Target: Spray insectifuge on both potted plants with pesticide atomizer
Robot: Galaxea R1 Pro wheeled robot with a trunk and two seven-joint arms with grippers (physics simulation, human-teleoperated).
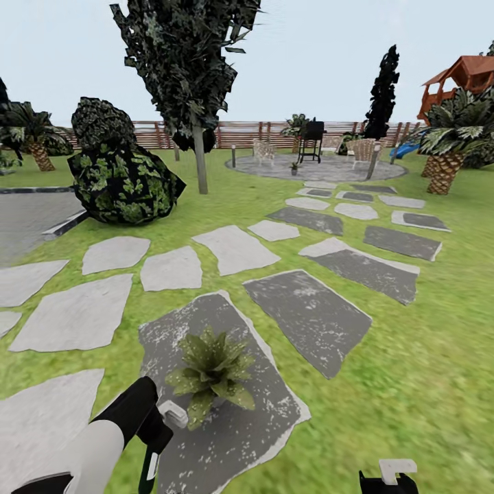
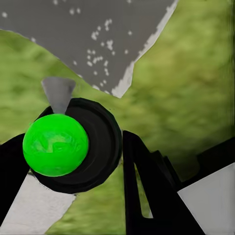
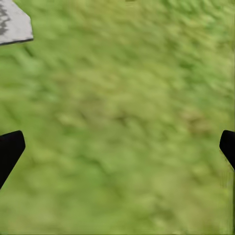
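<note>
Clearly, the left gripper (image 2: 73, 196) had both black fingers clamped on one dark pesticide atomizer with a bright green cap (image 2: 56, 145), held over grass beside a grey stepping stone (image 2: 88, 39). Spread wide, the right gripper (image 3: 117, 147) held nothing above lawn (image 3: 122, 98). One leafy green potted plant (image 1: 211, 374) sat just ahead, another small one (image 1: 294, 167) on the far patio.

The left pincer (image 2: 93, 166) is closed on the pesticide atomizer (image 2: 63, 144), while the right pincer (image 3: 117, 147) hangs spread wide.
</note>
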